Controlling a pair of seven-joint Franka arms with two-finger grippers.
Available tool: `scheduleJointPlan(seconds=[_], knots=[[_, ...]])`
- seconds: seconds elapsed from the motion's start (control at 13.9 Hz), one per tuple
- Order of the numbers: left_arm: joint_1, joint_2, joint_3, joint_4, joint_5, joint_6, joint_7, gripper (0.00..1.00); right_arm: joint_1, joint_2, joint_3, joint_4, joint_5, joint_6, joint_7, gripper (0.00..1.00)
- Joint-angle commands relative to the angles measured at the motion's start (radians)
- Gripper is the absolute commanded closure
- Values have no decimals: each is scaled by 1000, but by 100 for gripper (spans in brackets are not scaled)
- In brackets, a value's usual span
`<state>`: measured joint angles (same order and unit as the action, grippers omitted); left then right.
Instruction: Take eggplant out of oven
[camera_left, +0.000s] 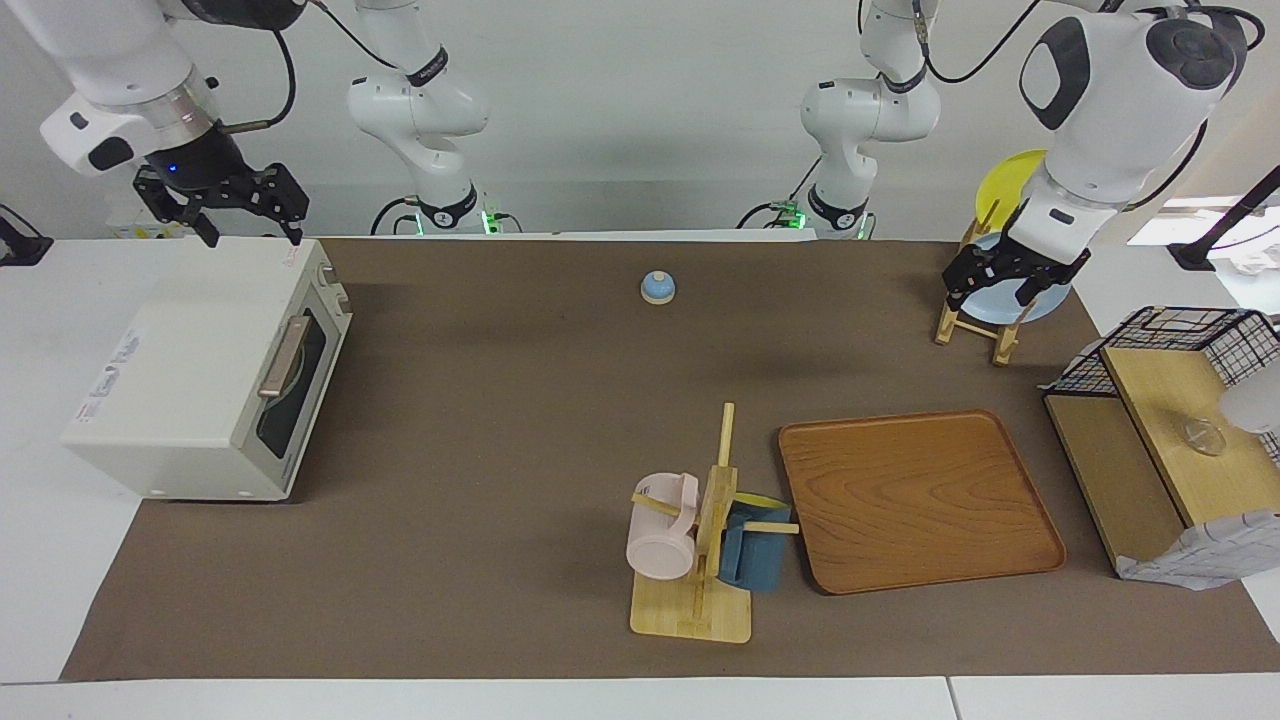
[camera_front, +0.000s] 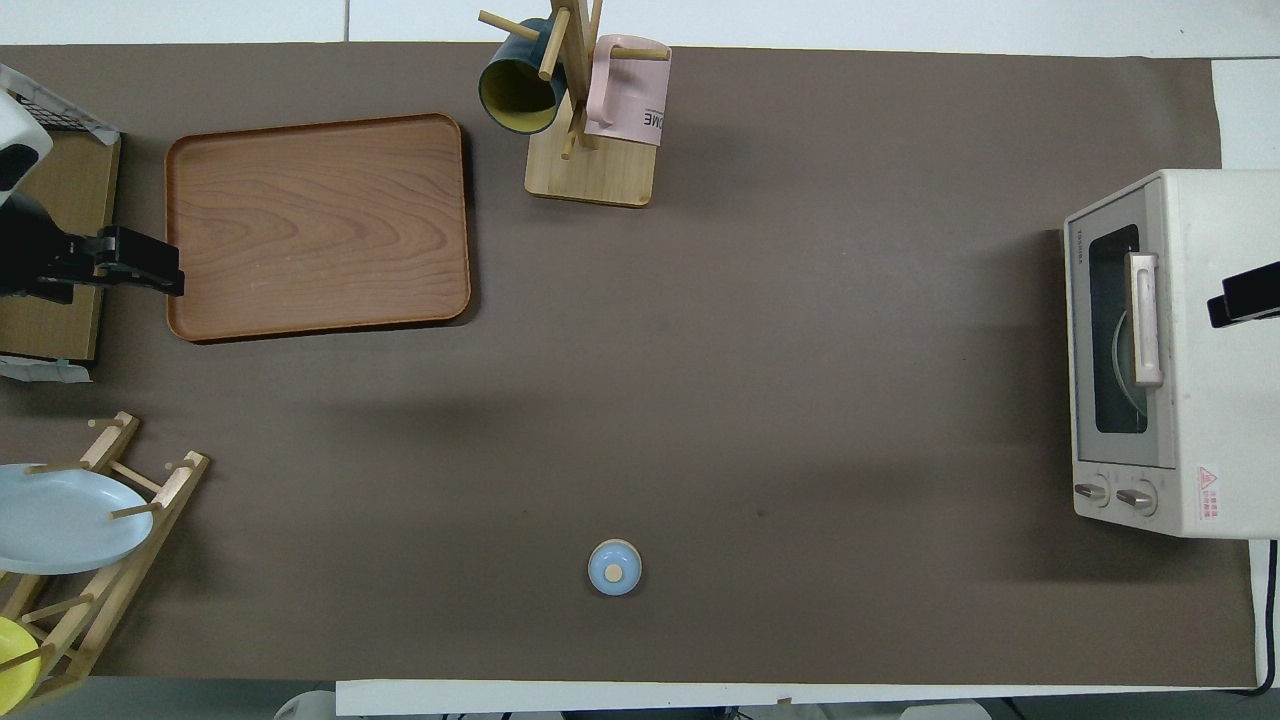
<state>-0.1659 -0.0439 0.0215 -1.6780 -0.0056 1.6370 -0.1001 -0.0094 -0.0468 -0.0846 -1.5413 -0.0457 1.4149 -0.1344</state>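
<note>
The cream-white oven (camera_left: 180, 380) stands at the right arm's end of the table, also in the overhead view (camera_front: 1200, 350). Its dark glass door is shut, with the tan bar handle (camera_left: 283, 357) across it. Only a pale curved rim shows through the glass. The eggplant is hidden. My right gripper (camera_left: 253, 238) is open and empty, up over the middle of the oven's top. My left gripper (camera_left: 990, 298) is open and empty, up near the wire-basket shelf at the left arm's end.
A small blue knob-topped object (camera_left: 658, 288) sits mid-table near the robots. A wooden tray (camera_left: 920, 500) and a mug tree (camera_left: 700, 540) with a pink and a blue mug stand farther out. The rack holds a pale-blue and a yellow plate. A wire-basket shelf (camera_left: 1170, 430) stands beside the tray.
</note>
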Motion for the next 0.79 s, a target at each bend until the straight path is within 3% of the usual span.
scheduleJointPlan(seconds=[0.0, 0.43, 0.5, 0.65, 0.72], knots=[[6, -51, 12, 9, -70, -32, 2, 0, 0, 8, -4, 13, -11, 3, 7, 0], [8, -63, 14, 3, -66, -31, -1, 0, -14, -4, 9, -20, -13, -1, -10, 0], [11, -63, 14, 3, -68, -32, -3, 0, -12, -10, 11, -35, -13, 7, -13, 6], [16, -65, 12, 1, -66, -34, -3, 0, -11, -40, 11, -116, -13, 91, -8, 83], [16, -65, 12, 1, -66, -32, -3, 0, -11, -59, 11, -194, -13, 187, -14, 99]])
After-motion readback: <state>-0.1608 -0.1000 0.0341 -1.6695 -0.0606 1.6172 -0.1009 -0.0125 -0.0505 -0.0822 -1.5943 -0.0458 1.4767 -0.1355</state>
